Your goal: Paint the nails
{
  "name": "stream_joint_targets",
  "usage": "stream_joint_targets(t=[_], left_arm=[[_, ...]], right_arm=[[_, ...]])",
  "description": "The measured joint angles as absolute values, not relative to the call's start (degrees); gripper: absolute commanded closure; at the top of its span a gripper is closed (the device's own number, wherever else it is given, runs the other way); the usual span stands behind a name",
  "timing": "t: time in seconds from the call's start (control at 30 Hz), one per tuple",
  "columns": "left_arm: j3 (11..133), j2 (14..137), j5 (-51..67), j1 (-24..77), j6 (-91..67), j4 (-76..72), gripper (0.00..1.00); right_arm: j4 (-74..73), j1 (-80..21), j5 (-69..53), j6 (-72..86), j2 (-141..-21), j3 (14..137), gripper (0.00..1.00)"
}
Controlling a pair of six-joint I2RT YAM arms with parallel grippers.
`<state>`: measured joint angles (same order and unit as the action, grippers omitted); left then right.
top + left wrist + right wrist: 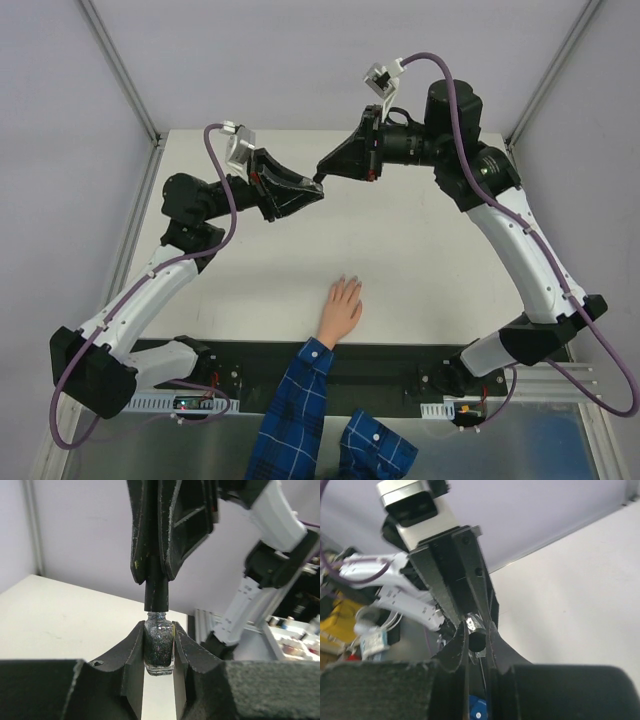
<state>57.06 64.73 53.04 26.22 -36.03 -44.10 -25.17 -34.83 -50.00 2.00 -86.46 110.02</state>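
A light-skinned hand (341,305) with a blue plaid sleeve (292,412) lies flat on the table near the front edge; its nails (346,281) are too small to make out. My left gripper (159,645) is shut on a small glass bottle (159,647) of dark glitter polish, held in the air above the table's far middle (312,188). My right gripper (477,639) is shut on the bottle's black cap (477,640), which also shows in the left wrist view (156,592). The two grippers meet tip to tip (320,178).
The white table (420,270) has metal frame posts at its far corners (155,135). A black strip (390,360) runs along the near edge between the arm bases. A plain pale wall stands beyond the table.
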Motion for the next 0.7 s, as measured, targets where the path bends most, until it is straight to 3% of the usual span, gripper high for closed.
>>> stream_joint_targets(t=[0.2,0.4,0.5,0.53,0.6,0.63,0.7], left_arm=[[57.08,64.9,42.94,27.99,-25.26,-39.46,1.0],[59.44,68.71,37.8,28.88,-20.34,-39.46,1.0],[59.44,69.23,36.75,28.88,-20.1,-38.26,1.0],[59.42,69.23,36.73,28.88,-20.14,-38.09,1.0],[59.42,69.08,36.51,28.93,-20.27,-38.06,1.0],[59.42,68.88,36.42,28.88,-20.45,-37.98,1.0],[59.2,67.88,36.73,28.82,-21.15,-37.23,1.0]], right_arm=[[-31.77,-40.27,-21.5,10.74,-84.05,111.39,0.99],[-36.62,-40.75,-9.98,20.08,-87.09,116.49,0.98],[-37.41,-40.71,-8.05,21.41,-87.66,116.57,0.73],[-37.54,-40.71,-8.01,21.45,-87.68,116.57,0.58],[-38.04,-40.47,-9.37,20.78,-87.64,116.79,0.42],[-38.44,-40.18,-10.68,20.12,-87.55,116.79,0.27],[-38.72,-39.0,-15.14,18.33,-87.2,116.62,0.17]])
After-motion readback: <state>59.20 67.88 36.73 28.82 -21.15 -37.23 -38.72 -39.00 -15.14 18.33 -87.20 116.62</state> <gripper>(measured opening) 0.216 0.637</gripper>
